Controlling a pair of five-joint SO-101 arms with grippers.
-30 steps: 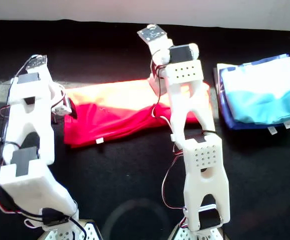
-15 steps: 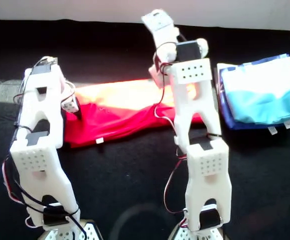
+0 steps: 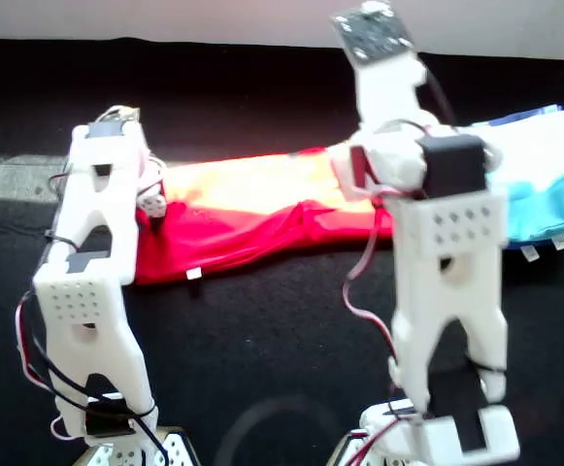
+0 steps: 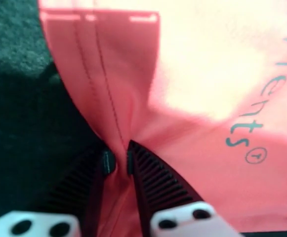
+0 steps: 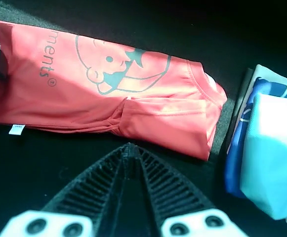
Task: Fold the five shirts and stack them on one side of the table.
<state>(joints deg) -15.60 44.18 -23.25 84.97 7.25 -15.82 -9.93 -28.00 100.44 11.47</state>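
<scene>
Though nearly closed, left jaws pinch red shirt (image 4: 192,98).

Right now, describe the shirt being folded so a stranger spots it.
On the black table, look beside the stack of folded shirts. The red shirt lies stretched out there, its edge pinched in the left gripper. It alone is red, with a teal cartoon print; the stacked ones are blue and white.

In your high view, the right arm (image 3: 447,233) covers the collar end of the red shirt (image 3: 233,228) and the near side of the folded stack (image 3: 556,146). In your right wrist view, the stack runs off the edge. Number of shirts in the stack: cannot tell.
</scene>
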